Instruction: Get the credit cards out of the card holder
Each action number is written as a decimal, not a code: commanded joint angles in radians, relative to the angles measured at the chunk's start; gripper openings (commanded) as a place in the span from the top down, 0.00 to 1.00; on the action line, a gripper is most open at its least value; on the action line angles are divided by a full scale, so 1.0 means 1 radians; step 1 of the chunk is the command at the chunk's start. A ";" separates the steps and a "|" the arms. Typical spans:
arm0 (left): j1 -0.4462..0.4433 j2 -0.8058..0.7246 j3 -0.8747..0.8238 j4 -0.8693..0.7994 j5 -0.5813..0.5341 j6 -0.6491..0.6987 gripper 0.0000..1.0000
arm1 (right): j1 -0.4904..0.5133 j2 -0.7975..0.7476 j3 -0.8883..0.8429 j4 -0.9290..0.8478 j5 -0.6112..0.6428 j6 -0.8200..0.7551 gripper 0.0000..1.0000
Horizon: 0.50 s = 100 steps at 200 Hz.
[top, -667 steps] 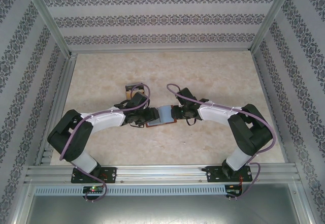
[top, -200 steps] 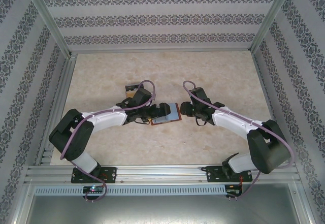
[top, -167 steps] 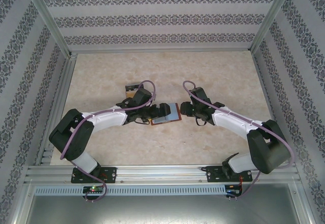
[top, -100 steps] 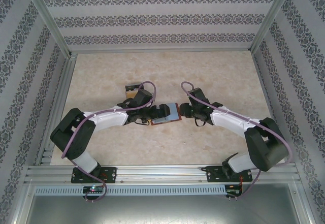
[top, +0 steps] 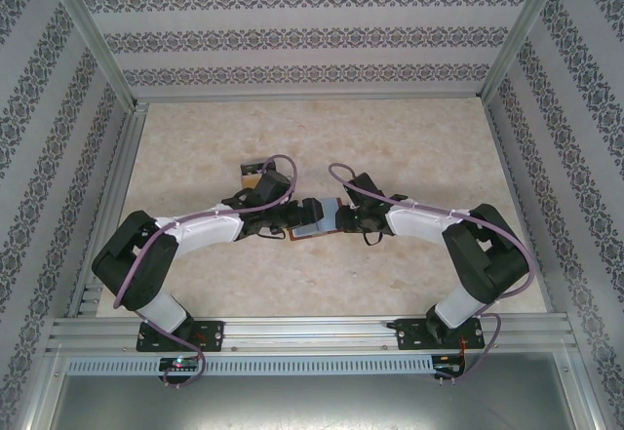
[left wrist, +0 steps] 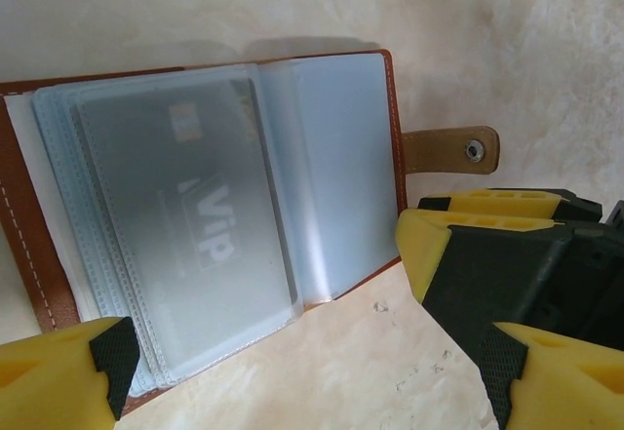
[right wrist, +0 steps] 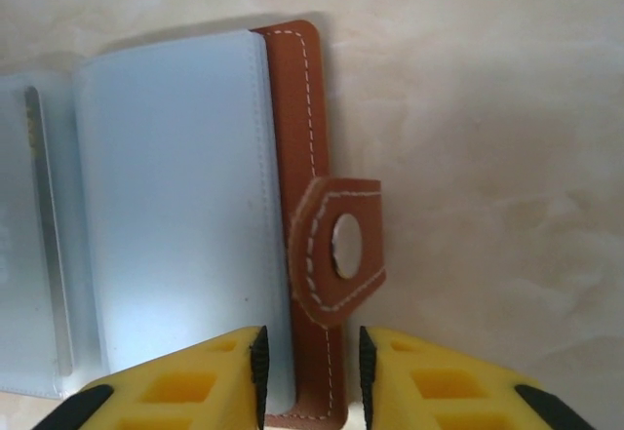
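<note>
At bench [top: 409, 137] centre: card holder [top: 318, 225] lies open and flat; left gripper [top: 298, 213] at its 9 o'clock, spread wide across the holder's edge; right gripper [right wrist: 312, 362] at 3 o'clock, nearly closed over the brown edge by the tab [right wrist: 336, 250], can't tell if pinching. One credit card [left wrist: 185, 215] sits in its clear sleeve.

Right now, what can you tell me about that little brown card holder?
The card holder lies open and flat on the table. It is reddish-brown leather with pale stitching and a snap tab on one edge. Inside are cloudy plastic sleeves; one holds a grey card marked VIP. The right gripper straddles its tab edge.
</note>
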 commanded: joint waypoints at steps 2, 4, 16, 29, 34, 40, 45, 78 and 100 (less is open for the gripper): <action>0.005 0.028 -0.002 0.006 0.014 -0.013 0.08 | 0.010 0.021 0.017 0.010 -0.010 -0.011 0.73; 0.005 0.031 -0.001 0.007 0.016 -0.014 0.08 | 0.011 0.021 0.017 0.011 -0.010 -0.011 0.74; 0.005 0.042 0.000 0.015 0.022 -0.018 0.07 | 0.013 0.026 0.014 0.011 -0.010 -0.012 0.77; 0.005 0.053 0.004 0.013 0.026 -0.018 0.08 | 0.013 0.027 0.012 0.011 -0.012 -0.011 0.80; 0.005 0.055 0.006 0.011 0.026 -0.018 0.08 | 0.014 0.028 0.010 0.010 -0.012 -0.010 0.80; 0.005 0.058 0.006 0.014 0.028 -0.018 0.08 | 0.015 0.027 0.009 0.011 -0.012 -0.009 0.80; 0.005 0.059 0.005 0.017 0.028 -0.019 0.08 | 0.014 0.026 0.008 0.011 -0.012 -0.010 0.80; 0.005 0.079 0.009 0.021 0.037 -0.021 0.07 | 0.019 0.026 0.004 0.015 -0.014 -0.007 0.80; 0.005 0.089 0.000 0.062 0.060 -0.037 0.07 | 0.022 0.027 0.006 0.014 -0.015 -0.007 0.80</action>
